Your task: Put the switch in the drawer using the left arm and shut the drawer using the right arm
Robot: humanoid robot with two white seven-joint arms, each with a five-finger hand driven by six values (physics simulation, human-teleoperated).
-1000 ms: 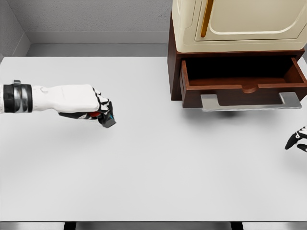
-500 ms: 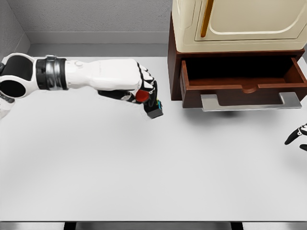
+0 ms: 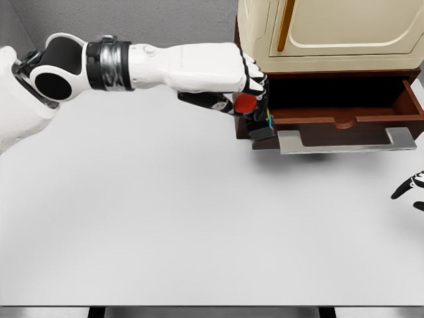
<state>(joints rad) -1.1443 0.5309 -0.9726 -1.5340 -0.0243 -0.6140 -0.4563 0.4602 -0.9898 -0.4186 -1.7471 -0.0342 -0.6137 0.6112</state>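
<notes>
At drawer's [image 3: 338, 109] left front corner, left robot hand [image 3: 246, 89] held switch [image 3: 255, 116], fingers curled round it, above surface [image 3: 165, 218]. I judged switch small, rigid, light; grip on dark body. Right robot hand [image 3: 411, 192] at edge; fingers' state unclear.

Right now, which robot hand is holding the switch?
The left robot hand, reaching in front of the open drawer, grips the switch. The right robot hand sits at the table's right edge, holding nothing.

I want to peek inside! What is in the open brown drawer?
The drawer looks empty where it shows: only dark brown wood inside. The left hand, holding the switch, covers its left end, and the back lies in shadow under the cabinet.
</notes>
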